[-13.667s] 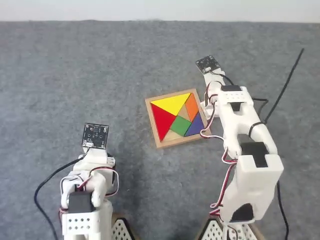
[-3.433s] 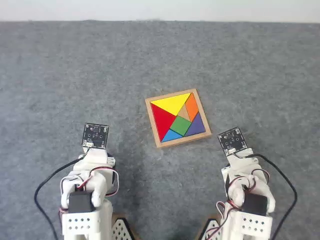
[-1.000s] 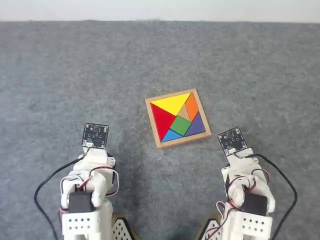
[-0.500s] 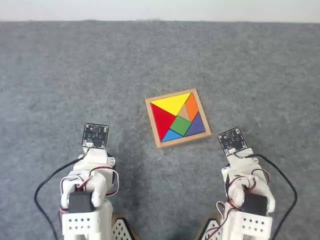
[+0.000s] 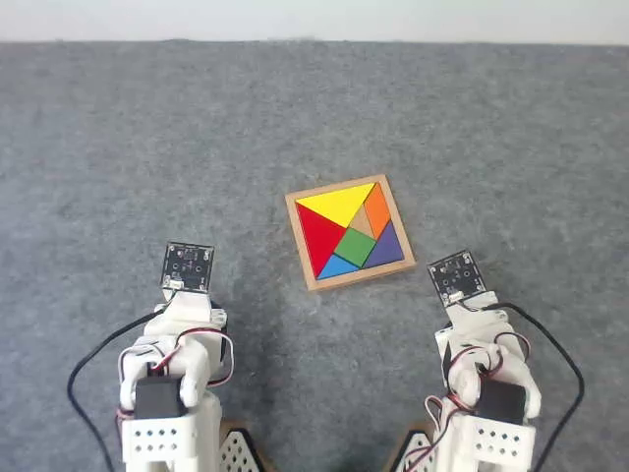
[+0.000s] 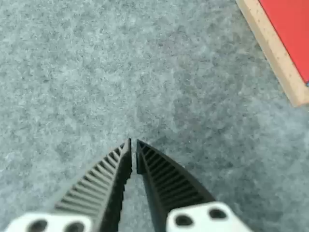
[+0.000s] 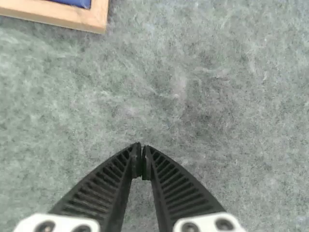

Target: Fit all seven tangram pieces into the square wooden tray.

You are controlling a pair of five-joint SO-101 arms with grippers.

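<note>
Square wooden tray (image 5: 366, 275) sat just right of centre in the high view, slightly askew on the grey carpet (image 5: 147, 147), with the coloured tangram pieces (image 5: 339, 205) lying flat inside. Left arm (image 5: 167, 379) was at lower left; left gripper (image 6: 133, 143) pinched together, nothing in it, tips over carpet. Right arm (image 5: 486, 379) was at lower right; right gripper (image 7: 141, 147) likewise closed and empty. Both were apart from the tray.

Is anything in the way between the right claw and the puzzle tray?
No, nothing visible is. Just bare grey mat lies between the shut right gripper and the wooden tray.
</note>
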